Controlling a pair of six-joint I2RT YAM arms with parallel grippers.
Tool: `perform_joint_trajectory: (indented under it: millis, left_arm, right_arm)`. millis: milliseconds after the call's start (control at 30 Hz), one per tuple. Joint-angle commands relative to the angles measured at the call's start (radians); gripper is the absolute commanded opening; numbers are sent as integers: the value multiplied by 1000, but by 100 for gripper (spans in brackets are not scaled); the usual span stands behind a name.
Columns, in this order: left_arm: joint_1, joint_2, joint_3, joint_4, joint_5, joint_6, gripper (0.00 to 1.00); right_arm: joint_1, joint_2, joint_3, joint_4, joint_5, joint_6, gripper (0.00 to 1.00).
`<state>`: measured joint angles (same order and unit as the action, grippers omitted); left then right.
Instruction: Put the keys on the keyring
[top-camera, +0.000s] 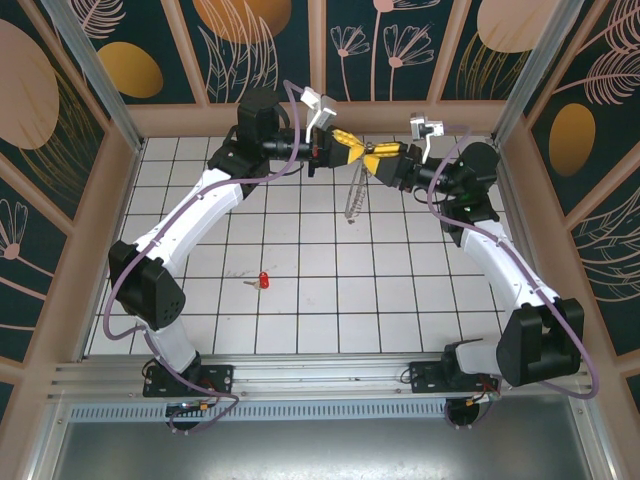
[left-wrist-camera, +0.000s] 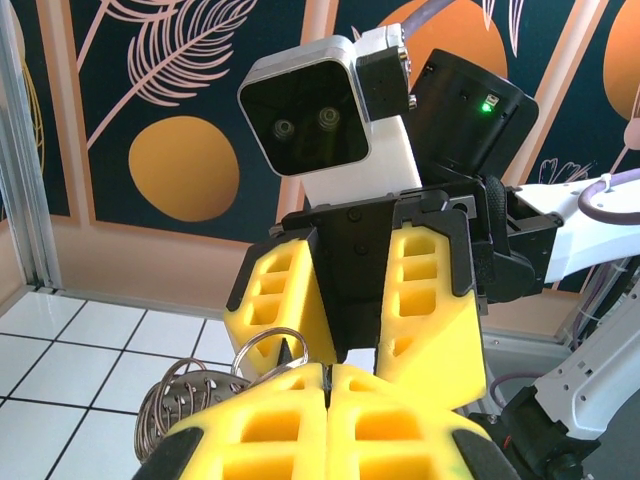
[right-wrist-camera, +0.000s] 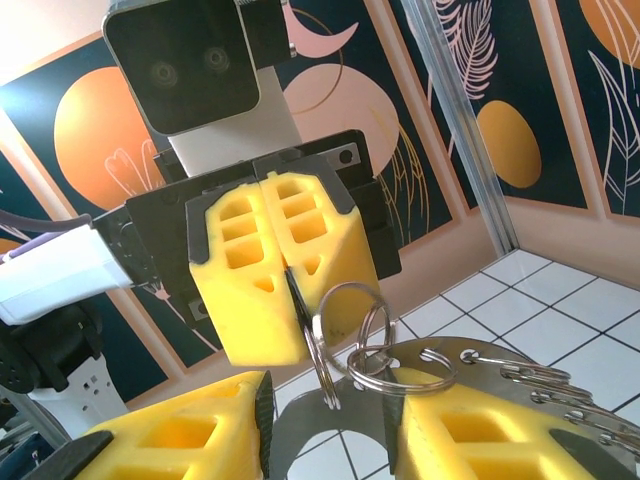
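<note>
The counter (top-camera: 400, 290) lies well below both my arms, which meet in the air over its far half, so anything I drop there falls a long way and may bounce off across the tiles.

My left hand (left-wrist-camera: 327, 378) is clenched, its yellow pads pressed together on a split ring of the keyring (top-camera: 352, 200), whose stiff hoop dangles beneath the two hands. My right hand (right-wrist-camera: 330, 395) faces it with its fingers apart on either side of the band and rings. I cannot tell whether they pinch anything.

The first danger I see is in that pinch. Only the edge of the ring (right-wrist-camera: 345, 320) sits in the seam of soft pads, so a nudge from my right hand could twist it out and drop the hoop. The hanging weight could swing and do the same. The small metal loops (left-wrist-camera: 180, 395) crowd close to my fingers and could snag as I shift.

The red key (top-camera: 264, 279) lies flat on a tile, well apart from both hands. Fetching it means freeing one hand, and a thing that small and flat is likely to skid away from closing fingers.
</note>
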<state>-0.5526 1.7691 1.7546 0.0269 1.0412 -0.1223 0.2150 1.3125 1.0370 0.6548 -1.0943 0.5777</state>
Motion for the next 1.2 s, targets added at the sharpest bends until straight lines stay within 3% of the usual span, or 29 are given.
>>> perform_joint_trajectory:
  millis: [0, 167, 433, 667, 933, 1167]
  left_arm:
    - [1, 10, 17, 64, 35, -14, 0]
    - [-1, 15, 14, 73, 41, -22, 0]
    - [0, 21, 8, 104, 40, -45, 0]
    - [0, 22, -11, 182, 22, -114, 0]
    - [-1, -26, -113, 397, -152, -303, 42]
    - [1, -126, -265, 603, -307, -448, 61]
  right_arm:
    - [11, 10, 43, 55, 2, -7, 36]
    - [13, 17, 53, 56, 5, -7, 31]
    - [15, 21, 49, 40, -7, -24, 0]
    - [17, 17, 38, 24, 12, -52, 0]
    - [-1, 27, 47, 59, 35, -52, 0]
    - [-9, 50, 66, 161, 55, -1, 0]
